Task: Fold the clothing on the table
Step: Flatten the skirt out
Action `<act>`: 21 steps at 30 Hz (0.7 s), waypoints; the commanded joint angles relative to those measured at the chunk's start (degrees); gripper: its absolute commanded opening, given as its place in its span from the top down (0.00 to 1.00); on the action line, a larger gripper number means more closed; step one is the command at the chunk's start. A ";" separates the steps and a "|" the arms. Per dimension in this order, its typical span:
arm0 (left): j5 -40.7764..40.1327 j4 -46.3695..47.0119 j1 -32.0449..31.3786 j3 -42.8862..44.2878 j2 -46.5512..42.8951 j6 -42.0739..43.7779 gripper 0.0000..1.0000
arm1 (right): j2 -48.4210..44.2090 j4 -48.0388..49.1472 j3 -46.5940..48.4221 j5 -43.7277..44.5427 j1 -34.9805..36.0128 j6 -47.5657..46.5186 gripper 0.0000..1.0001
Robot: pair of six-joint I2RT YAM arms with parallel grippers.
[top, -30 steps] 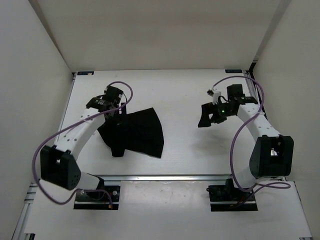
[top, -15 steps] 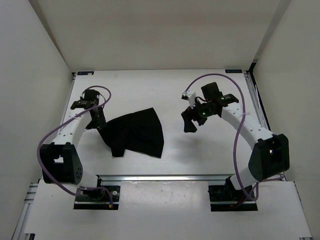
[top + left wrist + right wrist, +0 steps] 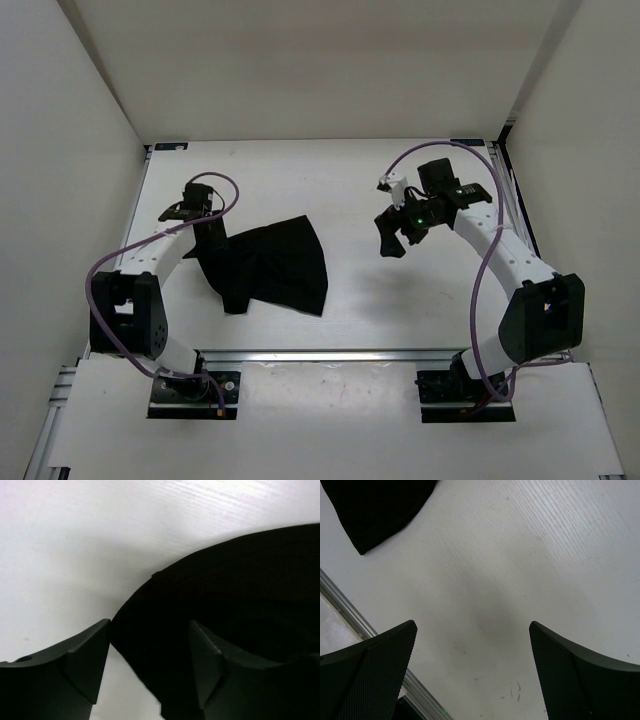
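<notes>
Lining up my grab: left gripper (image 3: 150, 650) gapes astride the cloth (image 3: 270, 262) edge, centre-left; right gripper (image 3: 472, 625) gapes empty. Pinch next.

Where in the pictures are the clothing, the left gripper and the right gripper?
the clothing (image 3: 275, 262): top external view, middle of the black fabric.
left gripper (image 3: 150, 625): left wrist view, midway between its fingertips.
right gripper (image 3: 472, 625): right wrist view, midway between its fingertips.

One piece of clothing (image 3: 272, 265) is counted on one tabletop (image 3: 350, 185); two pincers are seen, the left pincer (image 3: 206, 238) and the right pincer (image 3: 394, 241).
</notes>
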 commanded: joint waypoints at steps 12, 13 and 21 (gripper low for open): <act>3.91 4.49 -0.80 -1.77 -1.84 -1.28 1.00 | -4.08 -0.65 -0.96 2.74 -1.19 0.08 0.02; 4.35 4.58 -1.15 -1.68 -1.75 -1.55 1.00 | -4.17 -0.39 -1.40 3.09 -0.93 -0.36 0.02; 13.75 11.69 -12.47 -0.82 -5.44 -8.04 1.00 | -7.33 3.74 -5.45 5.73 -2.94 3.77 0.03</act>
